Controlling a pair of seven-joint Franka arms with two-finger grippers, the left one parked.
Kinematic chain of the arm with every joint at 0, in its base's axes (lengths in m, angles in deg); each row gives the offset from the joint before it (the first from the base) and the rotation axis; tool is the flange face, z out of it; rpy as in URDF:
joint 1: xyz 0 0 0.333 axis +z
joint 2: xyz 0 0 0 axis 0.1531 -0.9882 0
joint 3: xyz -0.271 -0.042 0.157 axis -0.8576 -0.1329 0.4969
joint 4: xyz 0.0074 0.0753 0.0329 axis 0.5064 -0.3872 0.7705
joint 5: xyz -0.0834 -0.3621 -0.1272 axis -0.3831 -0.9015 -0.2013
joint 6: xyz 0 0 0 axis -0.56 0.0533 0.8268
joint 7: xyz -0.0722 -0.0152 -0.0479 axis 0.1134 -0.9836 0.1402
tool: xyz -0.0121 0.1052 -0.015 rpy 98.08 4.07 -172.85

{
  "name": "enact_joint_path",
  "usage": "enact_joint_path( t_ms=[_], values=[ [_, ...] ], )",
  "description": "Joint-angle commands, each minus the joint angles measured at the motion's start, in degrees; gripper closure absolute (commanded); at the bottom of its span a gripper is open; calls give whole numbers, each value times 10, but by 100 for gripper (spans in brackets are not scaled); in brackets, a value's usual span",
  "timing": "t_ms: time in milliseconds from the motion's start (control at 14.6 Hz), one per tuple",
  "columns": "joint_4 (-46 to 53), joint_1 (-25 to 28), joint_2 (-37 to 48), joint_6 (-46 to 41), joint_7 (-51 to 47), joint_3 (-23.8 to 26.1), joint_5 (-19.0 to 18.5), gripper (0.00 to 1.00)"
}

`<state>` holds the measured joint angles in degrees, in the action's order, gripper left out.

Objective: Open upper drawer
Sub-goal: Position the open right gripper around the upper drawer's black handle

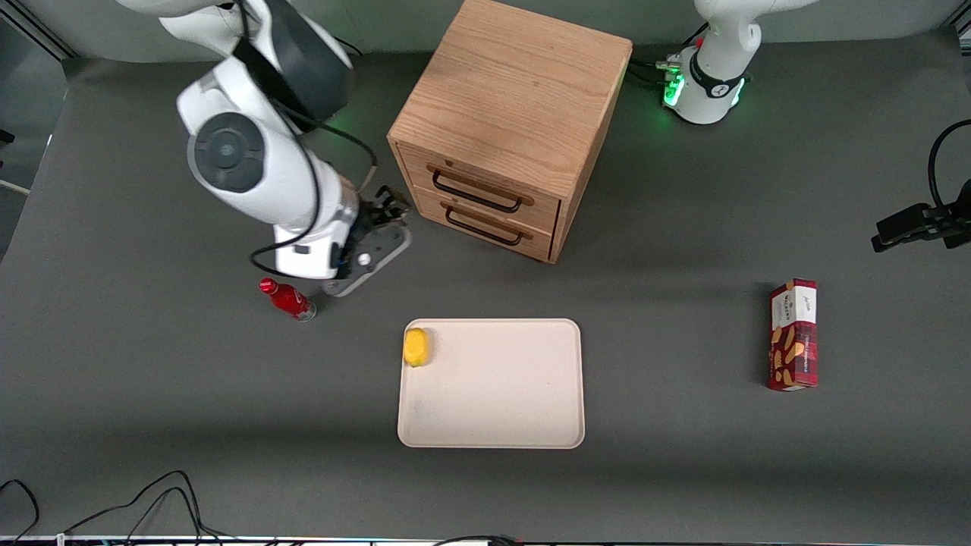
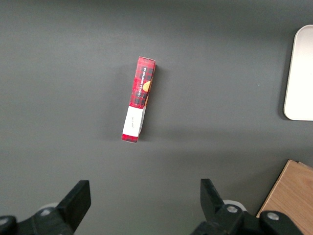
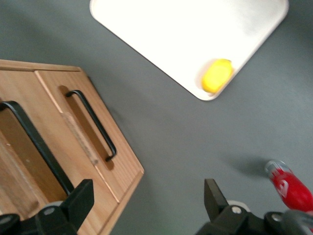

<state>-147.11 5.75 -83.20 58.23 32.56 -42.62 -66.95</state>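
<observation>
The wooden cabinet stands at the back middle of the table, with both drawers pushed in. The upper drawer carries a black wire handle; the lower drawer sits just under it with its own handle. My gripper hangs open beside the cabinet's front corner, toward the working arm's end, holding nothing. In the right wrist view the upper drawer's handle and the lower drawer's handle run across the oak front. The gripper is apart from both, one finger over the cabinet's lower corner.
A red bottle stands on the table just nearer the front camera than the gripper. A cream tray with a yellow fruit sits in front of the cabinet. A red snack box lies toward the parked arm's end.
</observation>
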Motion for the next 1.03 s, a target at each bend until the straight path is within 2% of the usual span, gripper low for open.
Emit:
enact_joint_path(
  t_ms=[0, 342, 616, 959],
  values=[
    [49, 20, -42, 9, 23, 6, 1, 0],
    [17, 57, -46, 42, 60, 14, 10, 0],
    [-49, 50, -36, 83, 80, 54, 15, 0],
    [-99, 50, -14, 113, 98, 59, 15, 0]
  ],
)
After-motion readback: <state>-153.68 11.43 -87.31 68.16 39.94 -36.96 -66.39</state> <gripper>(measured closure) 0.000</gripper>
